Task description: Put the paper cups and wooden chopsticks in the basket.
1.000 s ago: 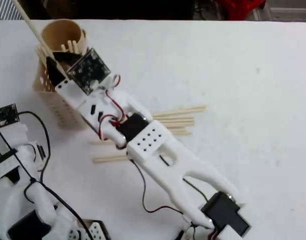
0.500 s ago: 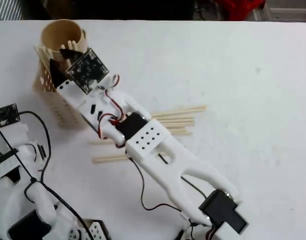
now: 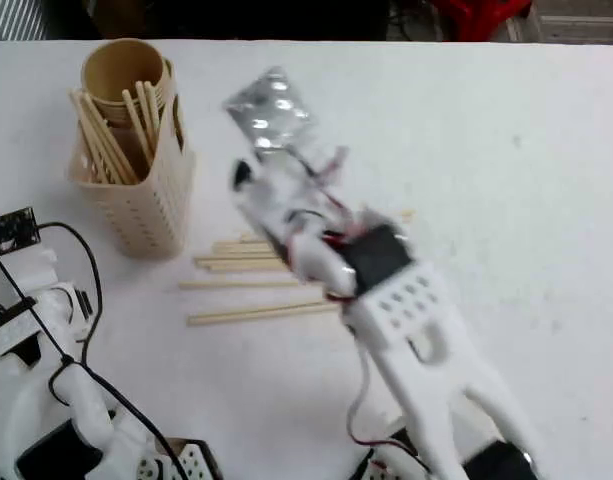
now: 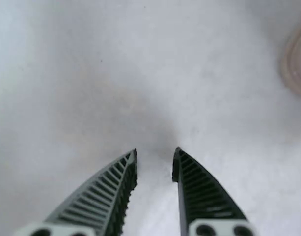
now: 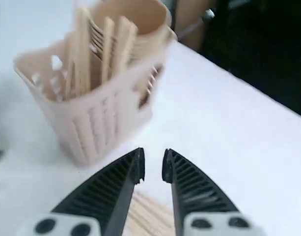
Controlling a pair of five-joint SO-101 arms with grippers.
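Left gripper (image 4: 155,156) is hovering over bare table (image 4: 116,73) at the near left, jaws spread, gripping nothing. Basket (image 3: 136,205) is standing far left, holding the stacked paper cups (image 3: 124,68) and upright chopsticks (image 3: 106,140), while loose chopsticks (image 3: 251,285) are lying on the table just right of it and nearer. Right gripper (image 5: 152,166) is hanging over those, facing the basket, jaws slightly parted and, as far as the blur allows, pinching nothing.
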